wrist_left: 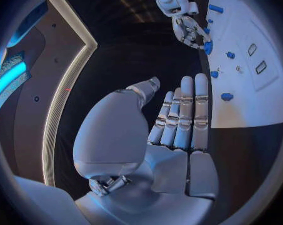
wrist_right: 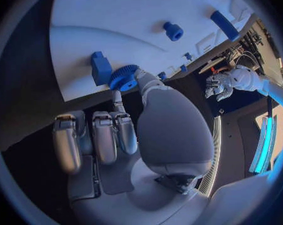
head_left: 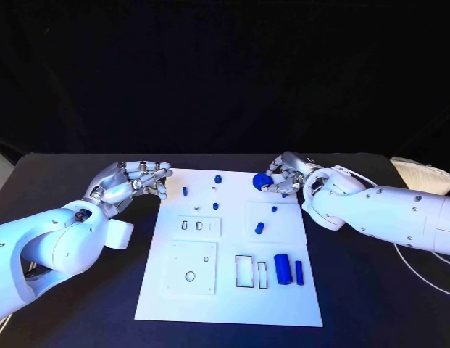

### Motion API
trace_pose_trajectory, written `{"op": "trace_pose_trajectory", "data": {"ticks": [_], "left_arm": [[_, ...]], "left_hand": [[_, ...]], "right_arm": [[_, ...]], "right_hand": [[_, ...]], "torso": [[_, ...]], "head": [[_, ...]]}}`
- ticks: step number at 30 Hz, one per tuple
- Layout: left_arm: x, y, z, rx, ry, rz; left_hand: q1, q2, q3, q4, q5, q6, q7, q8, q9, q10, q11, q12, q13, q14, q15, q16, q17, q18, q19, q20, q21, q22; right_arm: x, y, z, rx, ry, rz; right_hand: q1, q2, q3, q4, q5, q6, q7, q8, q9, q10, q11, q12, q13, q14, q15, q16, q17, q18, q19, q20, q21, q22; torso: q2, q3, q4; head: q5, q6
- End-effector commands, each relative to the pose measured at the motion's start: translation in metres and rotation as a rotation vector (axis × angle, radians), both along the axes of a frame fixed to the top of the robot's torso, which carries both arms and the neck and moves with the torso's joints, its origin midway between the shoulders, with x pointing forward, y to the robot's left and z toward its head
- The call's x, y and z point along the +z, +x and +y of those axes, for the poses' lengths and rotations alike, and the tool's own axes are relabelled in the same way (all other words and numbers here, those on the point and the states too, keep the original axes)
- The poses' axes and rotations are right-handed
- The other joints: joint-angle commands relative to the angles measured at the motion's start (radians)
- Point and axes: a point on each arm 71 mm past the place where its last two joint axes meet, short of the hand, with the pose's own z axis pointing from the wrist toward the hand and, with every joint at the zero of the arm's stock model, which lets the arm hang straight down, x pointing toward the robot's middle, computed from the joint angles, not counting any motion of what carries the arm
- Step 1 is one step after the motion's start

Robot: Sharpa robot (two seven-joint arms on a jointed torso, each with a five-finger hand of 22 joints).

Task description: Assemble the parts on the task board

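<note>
Head view: black table, dark backdrop, white task board in the middle with small blue parts on it. Right hand at board's far right corner, fingers pinching a blue gear; right wrist view shows gear beside a blue block. Left hand hovers beside board's far left edge, fingers loosely curled, holding nothing.
</note>
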Motion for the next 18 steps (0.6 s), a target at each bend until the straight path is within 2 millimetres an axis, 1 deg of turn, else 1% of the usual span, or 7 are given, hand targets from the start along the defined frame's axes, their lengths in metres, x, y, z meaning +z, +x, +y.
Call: {"op": "trace_pose_trajectory", "data": {"ticks": [1,10,11,12,13,15,18], "left_arm": [[0.0014,-0.0004,-0.0024,-0.02,-0.009,-0.007],[0.001,-0.0003,-0.0018,-0.019,-0.007,-0.003],[0.0009,-0.0003,-0.0018,-0.019,-0.006,-0.002],[0.0008,-0.0002,-0.0018,-0.019,-0.005,-0.001],[0.0008,-0.0002,-0.0017,-0.019,-0.005,-0.001],[0.0007,-0.0002,-0.0017,-0.018,-0.004,0.0],[0.0005,-0.0001,-0.0015,-0.017,-0.003,0.002]], "left_hand": [[0.002,0.008,0.005,0.0,-0.002,-0.006,-0.003,-0.004,-0.001,-0.007,-0.001,-0.002,-0.001,-0.008,0.002,0.005,-0.001,0.013,-0.006,0.002,0.005,0.001],[0.002,0.007,0.006,-0.001,-0.002,-0.006,-0.002,-0.004,-0.001,-0.008,-0.001,-0.002,-0.001,-0.008,0.002,0.005,-0.001,0.013,-0.007,0.002,0.007,0.002],[0.002,0.007,0.006,-0.001,-0.002,-0.006,-0.002,-0.004,-0.001,-0.008,-0.001,-0.002,-0.001,-0.008,0.002,0.005,-0.001,0.013,-0.007,0.002,0.007,0.002],[0.002,0.007,0.006,-0.001,-0.002,-0.006,-0.002,-0.004,-0.001,-0.008,-0.001,-0.002,-0.001,-0.008,0.002,0.005,-0.001,0.013,-0.007,0.002,0.007,0.002],[0.002,0.007,0.006,-0.001,-0.002,-0.006,-0.002,-0.004,-0.001,-0.008,-0.001,-0.002,-0.001,-0.008,0.002,0.005,-0.001,0.013,-0.007,0.002,0.007,0.002],[0.001,0.007,0.006,-0.001,-0.002,-0.006,-0.001,-0.004,-0.001,-0.008,-0.001,-0.002,-0.001,-0.008,0.002,0.006,-0.002,0.013,-0.008,0.002,0.008,0.002],[0.002,0.007,0.007,-0.002,-0.002,-0.006,-0.001,-0.005,-0.001,-0.009,-0.001,-0.002,-0.001,-0.008,0.002,0.006,-0.002,0.013,-0.008,0.002,0.009,0.003]], "right_arm": [[-0.0047,-0.001,0.0001,-0.011,-0.004,0.024],[-0.0047,-0.002,0.0019,-0.006,0.02,0.031],[-0.0047,-0.0019,0.0018,-0.007,0.024,0.031],[-0.0047,-0.0018,0.0017,-0.008,0.028,0.032],[-0.0047,-0.0017,0.0016,-0.009,0.031,0.032],[-0.0047,-0.0016,0.0015,-0.01,0.035,0.032],[-0.0048,-0.0014,0.0017,-0.011,0.038,0.033]], "right_hand": [[-0.001,0.014,-0.005,0.011,0.008,-0.002,-0.003,0.008,-0.001,0.108,0.006,0.004,0.263,0.097,0.007,0.004,0.24,-0.014,0.105,0.006,0.005,0.263],[-0.018,0.019,-0.032,0.058,0.011,0.006,-0.008,0.017,0.0,0.108,0.002,0.004,0.263,0.098,0.004,0.004,0.242,-0.014,0.105,0.004,0.005,0.263],[-0.033,0.02,-0.048,0.074,-0.014,0.006,-0.009,0.018,0.0,0.108,0.001,0.004,0.263,0.098,0.004,0.004,0.242,-0.014,0.105,0.003,0.005,0.263],[-0.056,0.027,-0.063,0.078,-0.034,0.006,-0.009,0.018,0.0,0.108,0.0,0.004,0.263,0.098,0.003,0.004,0.243,-0.014,0.105,0.003,0.005,0.263],[-0.088,0.037,-0.088,0.079,-0.04,0.005,-0.009,0.018,0.0,0.108,0.001,0.004,0.263,0.098,0.003,0.005,0.243,-0.014,0.105,0.002,0.005,0.263],[-0.1,0.043,-0.105,0.079,-0.042,0.005,-0.01,0.019,0.0,0.108,0.0,0.004,0.263,0.098,0.002,0.005,0.244,-0.014,0.105,0.002,0.005,0.263],[-0.101,0.044,-0.108,0.079,-0.041,0.005,-0.01,0.019,0.0,0.108,0.0,0.004,0.263,0.098,0.002,0.005,0.244,-0.014,0.105,0.002,0.005,0.263]], "torso": [[0.0,0.0002,0.0008],[0.0,0.0004,-0.0007],[0.0,0.0002,-0.0006],[0.0,0.0,-0.0007],[0.0,-0.0001,-0.0008],[0.0,-0.0002,-0.0006],[-0.001,0.0,-0.0001]], "head": [[0.001,-0.001],[0.001,-0.001],[0.0,0.0],[0.0,0.0],[0.0,0.001],[-0.001,0.001],[-0.001,0.002]]}}
